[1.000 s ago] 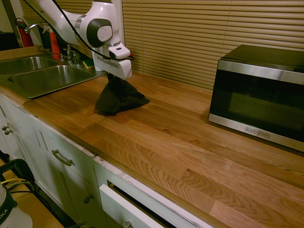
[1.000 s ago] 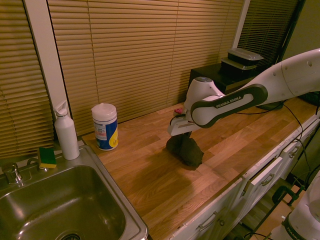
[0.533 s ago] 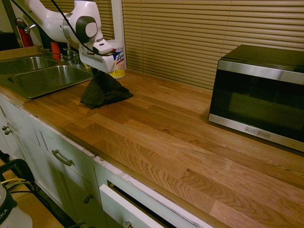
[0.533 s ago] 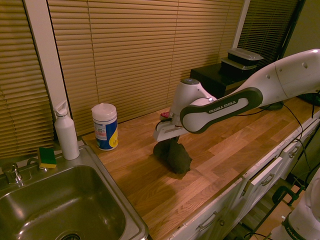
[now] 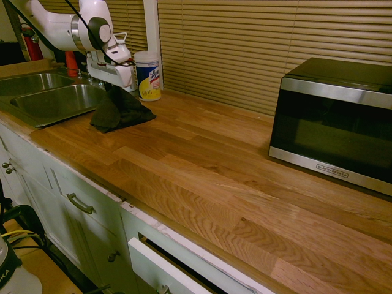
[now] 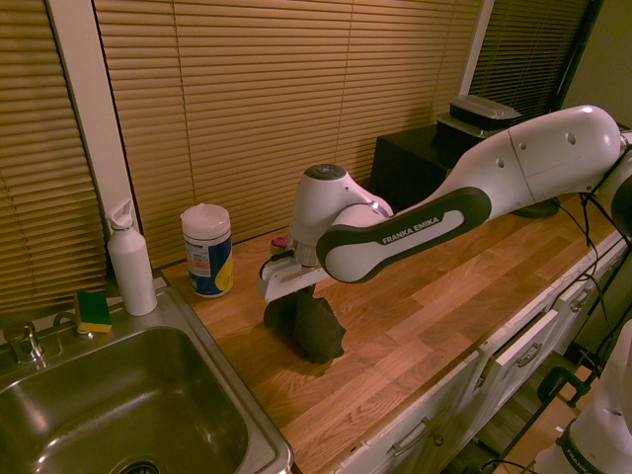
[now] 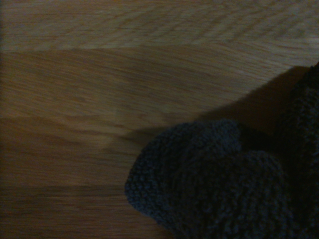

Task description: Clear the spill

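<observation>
Second exterior view: tool (image 6: pixel 293 294) clenched on dark cloth (image 6: pixel 308 327), pointing down, cloth trailing on bench (image 6: pixel 415 316) near sink (image 5: pixel 43 98). Spill not discernible in any view. Step judged: wiping pass. Next: locate residue, let go of bunched cloth.

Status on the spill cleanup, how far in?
In hand: gripper is shut on the dark cloth, whose lower edge drags on the wooden counter near the sink. Done: no dark streak shows on the visible wood. Left: unclear, since the cloth hides its patch.
</observation>
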`<move>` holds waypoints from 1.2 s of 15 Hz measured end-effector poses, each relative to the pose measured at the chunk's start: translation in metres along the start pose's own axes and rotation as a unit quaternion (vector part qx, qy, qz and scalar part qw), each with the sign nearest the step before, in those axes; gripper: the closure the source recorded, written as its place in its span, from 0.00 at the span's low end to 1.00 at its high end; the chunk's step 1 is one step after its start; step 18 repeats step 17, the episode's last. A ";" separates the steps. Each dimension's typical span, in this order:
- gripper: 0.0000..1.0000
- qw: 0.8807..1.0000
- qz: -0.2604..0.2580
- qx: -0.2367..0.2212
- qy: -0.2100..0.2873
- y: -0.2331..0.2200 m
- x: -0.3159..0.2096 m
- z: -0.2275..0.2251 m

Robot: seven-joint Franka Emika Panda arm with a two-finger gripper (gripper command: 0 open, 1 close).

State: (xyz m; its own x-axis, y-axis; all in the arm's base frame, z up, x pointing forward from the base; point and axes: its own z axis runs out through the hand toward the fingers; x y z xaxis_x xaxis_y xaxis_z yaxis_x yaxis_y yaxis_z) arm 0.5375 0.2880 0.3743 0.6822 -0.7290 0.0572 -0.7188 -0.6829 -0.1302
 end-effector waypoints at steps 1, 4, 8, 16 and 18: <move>0.00 1.000 -0.002 -0.003 -0.002 -0.003 -0.003 0.003; 0.00 1.000 -0.004 -0.008 -0.004 -0.009 -0.006 0.011; 0.00 1.000 -0.002 -0.017 0.004 -0.013 -0.008 0.009; 0.00 1.000 0.011 -0.002 0.027 -0.016 -0.019 -0.056; 0.00 0.999 0.013 -0.001 0.031 -0.014 -0.022 -0.068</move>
